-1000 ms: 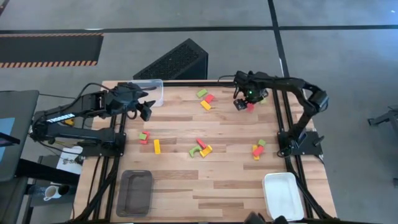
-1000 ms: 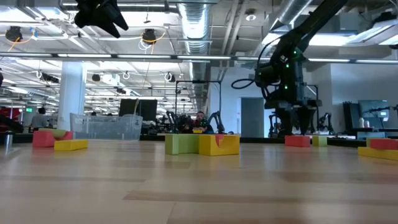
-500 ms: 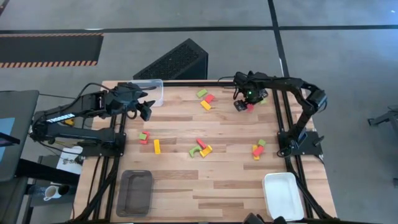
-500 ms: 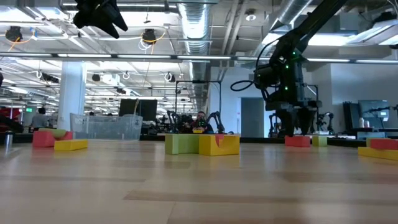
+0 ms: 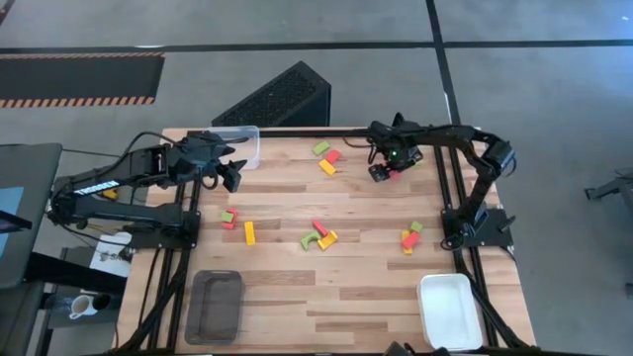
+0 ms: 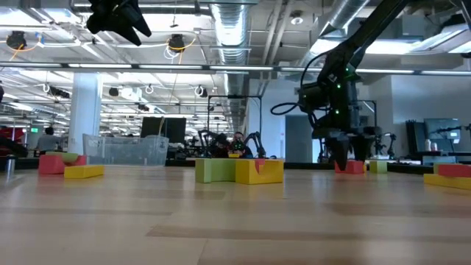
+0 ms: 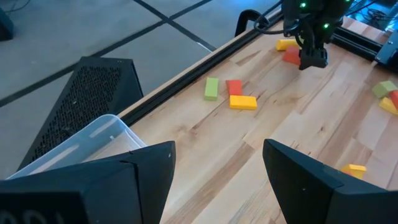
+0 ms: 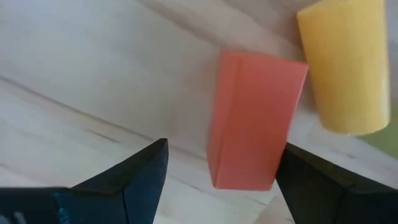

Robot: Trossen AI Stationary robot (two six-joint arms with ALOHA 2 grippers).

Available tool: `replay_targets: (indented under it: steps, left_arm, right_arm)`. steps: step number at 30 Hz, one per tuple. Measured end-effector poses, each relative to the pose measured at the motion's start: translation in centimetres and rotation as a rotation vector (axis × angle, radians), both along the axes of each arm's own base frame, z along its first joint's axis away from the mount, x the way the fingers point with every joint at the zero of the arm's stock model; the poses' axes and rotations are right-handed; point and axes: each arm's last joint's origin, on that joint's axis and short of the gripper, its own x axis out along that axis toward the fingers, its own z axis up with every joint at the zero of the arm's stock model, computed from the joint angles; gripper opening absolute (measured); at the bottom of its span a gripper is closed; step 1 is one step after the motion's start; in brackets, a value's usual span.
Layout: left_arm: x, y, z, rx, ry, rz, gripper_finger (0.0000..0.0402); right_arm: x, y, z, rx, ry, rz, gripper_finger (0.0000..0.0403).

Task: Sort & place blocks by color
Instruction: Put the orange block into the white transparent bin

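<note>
On the wooden table (image 5: pixel 297 287), my right gripper (image 8: pixel 217 168) is hanging low with jaws spread wide and empty, a red block (image 8: pixel 255 118) lying between them beside a yellow piece (image 8: pixel 345 62). My left gripper (image 7: pixel 217 168) is waiting open near the clear tray (image 5: pixel 244 143).

The pale planked wooden desk (image 5: pixel 376 282) looks smooth and matt. The red rectangular block (image 8: pixel 255 118) and yellow rounded block (image 8: pixel 345 65) are matt. The clear plastic tray (image 7: pixel 93 140) is glossy.
</note>
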Motion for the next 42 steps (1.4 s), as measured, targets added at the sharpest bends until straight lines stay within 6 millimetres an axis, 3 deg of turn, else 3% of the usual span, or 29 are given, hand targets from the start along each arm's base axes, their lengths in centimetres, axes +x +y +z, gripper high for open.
replay_targets:
  steps: [6,14,20,27,31,35,39,42]
  left_arm:
    - [0.0,0.0,0.0,-0.002,-0.001,-0.003,0.0229]
    - [-0.1,-0.1,-0.2,-0.027,0.014,-0.006,0.0229]
    - [-0.2,-0.1,-0.3,-0.031,0.024,-0.004,0.0229]
    - [-1.4,-0.1,-1.0,-0.043,0.110,0.093,0.0229]
    - [-2.4,-0.2,-1.1,-0.028,0.125,0.193,0.0229]
    - [-3.1,-0.2,-0.9,0.000,0.116,0.215,0.0229]
    - [-3.1,-0.2,-0.6,0.047,0.135,0.141,0.0229]
    - [-2.7,0.0,-0.2,0.064,0.111,0.071,0.0229]
  right_arm:
    - [0.0,-0.1,0.0,-0.006,-0.004,-0.013,0.0261]
    - [0.1,0.2,0.3,0.015,-0.015,0.028,0.0118]
    - [0.1,1.4,2.5,0.022,-0.104,0.045,0.0118]
    - [1.2,5.1,7.3,-0.034,-0.334,0.033,0.0130]
    - [3.3,7.5,9.6,-0.102,-0.552,0.034,0.0139]
    - [6.9,9.1,11.0,-0.158,-0.848,0.101,0.0128]
    - [11.3,8.7,11.5,-0.181,-1.104,0.207,0.0126]
    - [14.9,7.4,11.5,-0.183,-1.184,0.274,0.0130]
